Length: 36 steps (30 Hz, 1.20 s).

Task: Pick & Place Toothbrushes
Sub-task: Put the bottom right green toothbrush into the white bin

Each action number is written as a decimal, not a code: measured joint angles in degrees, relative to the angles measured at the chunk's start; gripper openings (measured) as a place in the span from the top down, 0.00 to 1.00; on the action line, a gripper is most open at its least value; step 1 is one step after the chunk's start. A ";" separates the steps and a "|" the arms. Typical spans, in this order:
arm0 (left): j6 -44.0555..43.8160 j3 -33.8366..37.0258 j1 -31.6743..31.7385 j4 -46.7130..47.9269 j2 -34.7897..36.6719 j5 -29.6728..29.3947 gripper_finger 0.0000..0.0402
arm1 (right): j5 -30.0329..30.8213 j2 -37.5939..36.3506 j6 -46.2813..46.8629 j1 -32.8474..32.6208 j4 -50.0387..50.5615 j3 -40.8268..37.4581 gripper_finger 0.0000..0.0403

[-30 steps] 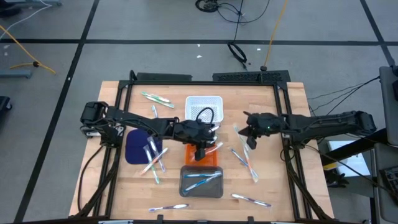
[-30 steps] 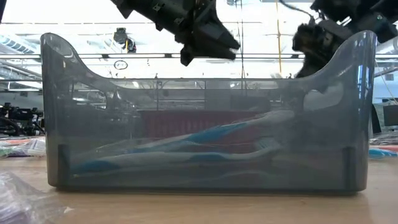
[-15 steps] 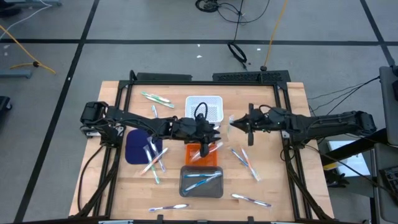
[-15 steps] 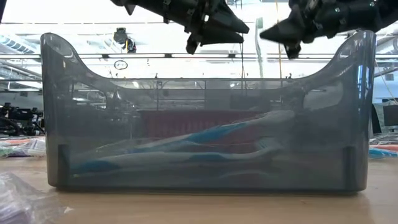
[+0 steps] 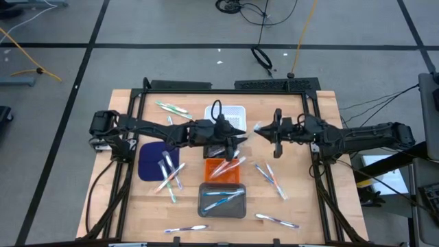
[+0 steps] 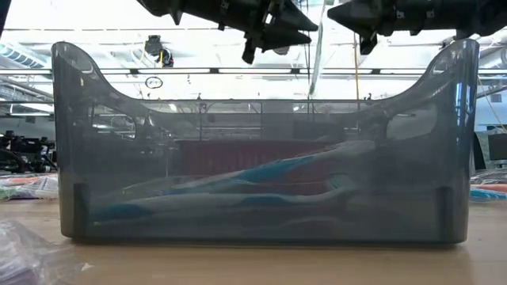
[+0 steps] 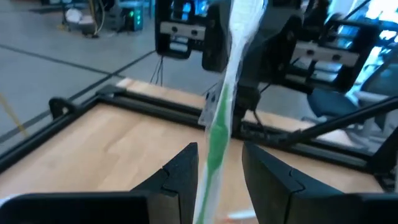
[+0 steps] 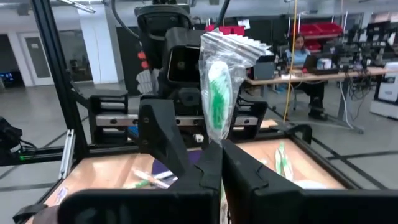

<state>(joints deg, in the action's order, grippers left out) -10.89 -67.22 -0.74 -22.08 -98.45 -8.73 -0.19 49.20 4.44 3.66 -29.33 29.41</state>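
Right end effector point(image 5: 276, 130) is clamped on a wrapped green toothbrush point(image 8: 219, 93), held up in the air to the right of the white basket point(image 5: 233, 112); the right wrist view shows its fingers closed tight on the bag just below the brush head. Left end effector point(image 5: 233, 140) hangs just in front of the white basket, above the orange tray point(image 5: 221, 175). In the left wrist view its fingers point(image 7: 180, 174) stand partly apart with that same green toothbrush between them; we cannot tell if they touch it. We read this as a handover between arms, or a pull at the wrapper.

Progress, as we judge it: early to middle. The grey bin point(image 5: 222, 201), in front of the orange tray, holds a couple of blue-accented brushes point(image 6: 261, 174). The orange tray holds some wrapped ones too.

Left to do: plenty.
- a loose bunch point(image 5: 168, 175) on and beside the blue mat point(image 5: 147, 163), left of the orange tray
- a green pair point(image 5: 173, 109) left of the white basket
- several point(image 5: 269, 177) right of the orange tray
- two strays point(image 5: 185, 228) near the table point(image 5: 322, 110) front edge, either side of the grey bin
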 joint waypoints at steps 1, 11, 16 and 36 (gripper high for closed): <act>0.13 0.00 0.17 -0.71 0.00 0.51 0.69 | 0.00 0.01 -0.27 0.00 -0.40 0.00 1.00; 1.98 0.00 0.30 -2.33 -0.26 3.14 0.69 | 0.07 0.14 -0.98 0.00 -2.43 0.00 1.00; 2.87 0.00 0.37 -3.52 -0.78 2.69 0.66 | 0.03 0.29 -1.09 0.00 -3.31 0.00 1.00; 3.71 0.00 1.48 -12.14 -3.73 1.15 0.50 | 0.02 0.60 -2.60 -0.02 -4.77 0.00 1.00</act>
<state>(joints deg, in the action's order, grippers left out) -7.18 -67.22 0.73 -34.22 -102.19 -7.58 -0.16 49.81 1.85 3.64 -34.10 29.41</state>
